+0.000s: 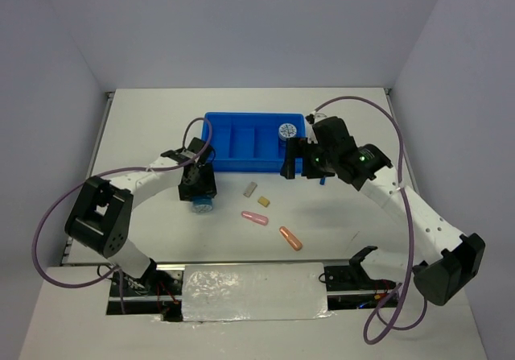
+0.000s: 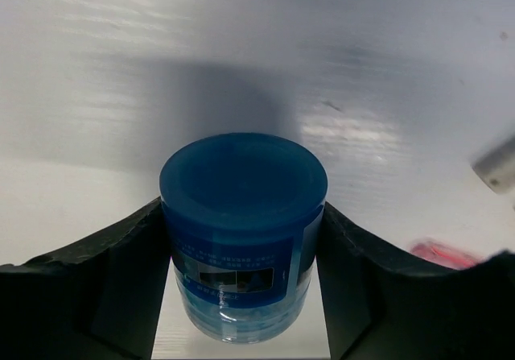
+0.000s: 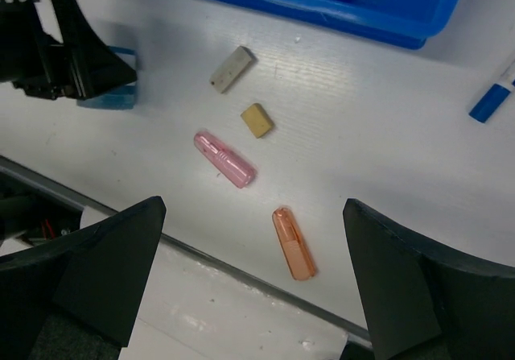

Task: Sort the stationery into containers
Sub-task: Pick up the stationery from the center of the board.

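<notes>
Near-left of the tray [image 1: 216, 165] on the surface [image 1: 145, 134], blue jar [image 2: 243, 207] stands upright, left hand [image 1: 199, 197] clasping its sides. Likely light, stiff, slick; hold the curved wall. Right hand [image 3: 253, 215] wide, empty.

Overhead: whole surface [image 1: 161, 134] from behind. Left wrist: close on blue jar [image 2: 241, 215]. Right wrist: higher; shares pink capsule [image 3: 224, 159] with overhead

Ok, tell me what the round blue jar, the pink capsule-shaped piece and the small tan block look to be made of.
Round blue jar: smooth, semi-glossy plastic casing, apparently; printed label around a translucent lower part.
Pink capsule-shaped piece: translucent glossy plastic, likely; it glints.
Small tan block: matte, shine-free, probably eraser rubber.
</notes>
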### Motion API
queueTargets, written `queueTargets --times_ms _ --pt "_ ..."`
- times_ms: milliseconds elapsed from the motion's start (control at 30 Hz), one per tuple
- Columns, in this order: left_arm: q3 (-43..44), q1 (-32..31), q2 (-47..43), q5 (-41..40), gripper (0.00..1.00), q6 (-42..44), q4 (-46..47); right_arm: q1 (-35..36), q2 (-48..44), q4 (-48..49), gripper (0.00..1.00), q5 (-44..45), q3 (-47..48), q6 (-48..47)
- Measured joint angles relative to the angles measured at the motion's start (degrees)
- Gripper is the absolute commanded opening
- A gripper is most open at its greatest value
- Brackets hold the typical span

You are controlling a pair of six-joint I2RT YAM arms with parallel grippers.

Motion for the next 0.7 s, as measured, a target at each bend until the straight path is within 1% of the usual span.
queueTargets --times_ms 133,233,267,367,433,533,600,700 --pt "-1.03 -1.92 -2.51 4.44 0.00 -4.79 0.50 0.44 -5.35 4.35 1.00 -4.13 -6.23 0.22" --pt "-2.56 -3.26 -10.25 8.83 0.00 -13.33 0.39 1.57 -10.45 9.70 1.00 -7.21 -12.94 3.39" --pt "-2.95 -3.52 -14.10 9.99 0.00 -15.87 0.87 2.23 -12.07 11.28 1.00 -8.07 -15.28 5.05" --pt "-5.29 -3.98 -23.87 13.35 0.00 -27.23 6.21 5.99 -15.74 16.61 1.00 -7.85 -20.81 11.04" --pt "-6.71 -4.61 -28.09 14.80 0.00 -35.23 9.75 10.03 -16.28 18.75 1.00 -4.87 -21.57 14.91" --pt "-7.17 -6.43 -29.11 15.89 0.00 -44.94 12.94 16.59 -14.73 21.05 1.00 1.25 -20.11 18.56" --pt "-7.21 -7.65 -28.59 16.02 0.00 -49.46 14.01 20.13 -12.52 23.10 1.00 5.14 -18.36 20.00" --pt "-7.43 -8.94 -28.48 16.06 0.00 -54.53 15.15 22.73 -8.81 25.27 1.00 9.42 -15.74 21.75"
